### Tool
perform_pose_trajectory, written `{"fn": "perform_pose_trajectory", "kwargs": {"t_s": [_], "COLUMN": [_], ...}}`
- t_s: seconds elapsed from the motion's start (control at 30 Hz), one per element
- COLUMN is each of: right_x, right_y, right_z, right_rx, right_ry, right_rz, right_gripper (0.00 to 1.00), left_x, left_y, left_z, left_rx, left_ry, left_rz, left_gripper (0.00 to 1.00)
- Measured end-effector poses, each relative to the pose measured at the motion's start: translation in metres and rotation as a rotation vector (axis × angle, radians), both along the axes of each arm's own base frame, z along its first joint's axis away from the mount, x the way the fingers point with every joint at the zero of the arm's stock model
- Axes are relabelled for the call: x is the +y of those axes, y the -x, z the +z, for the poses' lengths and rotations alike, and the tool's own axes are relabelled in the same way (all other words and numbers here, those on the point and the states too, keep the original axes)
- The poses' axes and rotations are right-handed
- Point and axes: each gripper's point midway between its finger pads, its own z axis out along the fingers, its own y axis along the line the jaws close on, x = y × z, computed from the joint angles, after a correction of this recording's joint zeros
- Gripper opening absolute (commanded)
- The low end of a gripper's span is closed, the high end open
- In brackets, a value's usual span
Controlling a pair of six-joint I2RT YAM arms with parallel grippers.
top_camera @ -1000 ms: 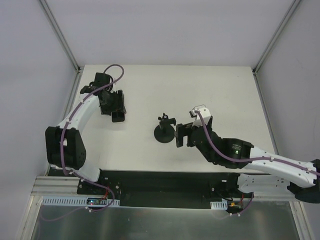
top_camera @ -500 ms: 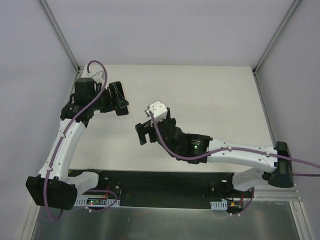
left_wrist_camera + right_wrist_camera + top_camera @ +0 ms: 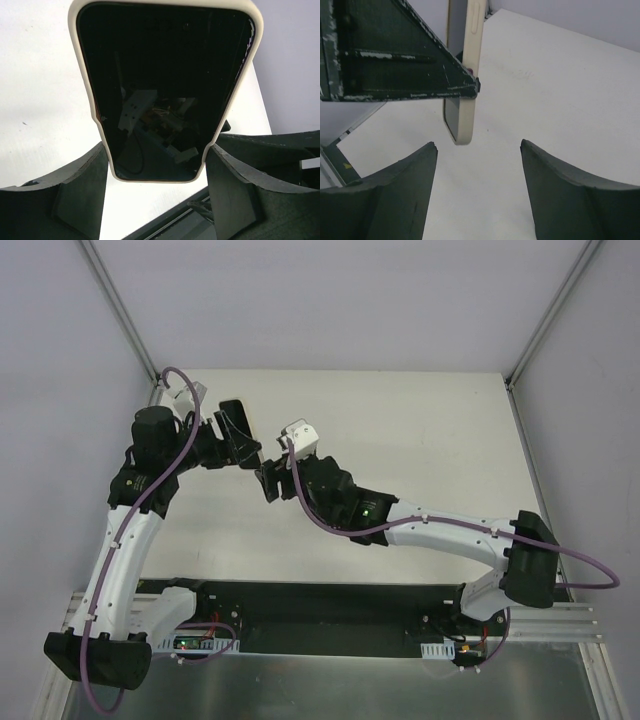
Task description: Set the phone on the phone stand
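A pale cream counter (image 3: 430, 430) forms the floor of a booth closed in by plain grey walls (image 3: 330, 300), with slanting metal struts (image 3: 118, 302) at the back corners and a dark base rail (image 3: 330, 605) along the near edge. At left, the left arm (image 3: 125, 540) rises steeply from its base and bends inward at the top, a purple cable (image 3: 185, 380) looping over its wrist. Its left pincer (image 3: 157, 162) grips the phone (image 3: 165, 85) by its two long edges, lifted clear of the counter over the back left part. The glossy black screen faces the wrist camera and the cream rim shows around it. At right, the right arm (image 3: 440, 532) stretches low across the counter toward the left, its elbow folded at the near right edge. The right pincer (image 3: 479, 147) is spread wide and grips nothing. It points at the phone, which the right wrist view shows edge-on and upright, its lower end hanging just beyond the gap between the two dark fingers (image 3: 395, 195).
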Motion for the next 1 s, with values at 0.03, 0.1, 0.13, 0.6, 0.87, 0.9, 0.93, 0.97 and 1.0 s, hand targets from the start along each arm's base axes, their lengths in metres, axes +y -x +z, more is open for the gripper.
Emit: {"fn": "perform_pose_trajectory", "kwargs": {"t_s": [0.03, 0.1, 0.13, 0.6, 0.87, 0.9, 0.93, 0.97, 1.0], "right_x": [0.003, 0.008, 0.011, 0.033, 0.044, 0.045, 0.046, 0.047, 0.047], "right_y": [-0.001, -0.004, -0.006, -0.016, -0.025, -0.025, -0.025, -0.025, -0.026], "right_z": [0.0, 0.0, -0.001, -0.015, 0.001, 0.002, 0.004, 0.007, 0.009], "right_rx": [0.0, 0.002, 0.003, 0.034, 0.045, 0.054, 0.056, 0.053, 0.051], "right_ry": [-0.009, -0.031, -0.04, -0.08, -0.195, -0.213, -0.227, -0.24, -0.249], "right_rz": [0.011, 0.024, 0.029, 0.063, 0.041, 0.04, 0.041, 0.04, 0.038], "right_gripper": [0.62, 0.6, 0.58, 0.36, 0.04, 0.01, 0.01, 0.01, 0.01], "left_x": [-0.001, -0.003, -0.004, -0.011, -0.011, -0.011, -0.01, -0.01, -0.01], "left_y": [0.001, 0.002, 0.002, 0.004, 0.004, 0.004, 0.004, 0.003, 0.003], "left_z": [-0.001, -0.002, -0.003, 0.004, 0.005, 0.006, 0.008, 0.01, 0.012], "left_rx": [0.005, 0.012, 0.014, -0.003, -0.02, -0.026, -0.038, -0.05, -0.06], "left_ry": [0.005, 0.016, 0.02, 0.053, 0.06, 0.06, 0.059, 0.058, 0.059], "left_rz": [-0.004, -0.013, -0.015, -0.054, -0.06, -0.059, -0.055, -0.053, -0.054], "left_gripper": [0.0, 0.0, 0.0, 0.0, 0.0, 0.0, 0.0, 0.0, 0.18]}}
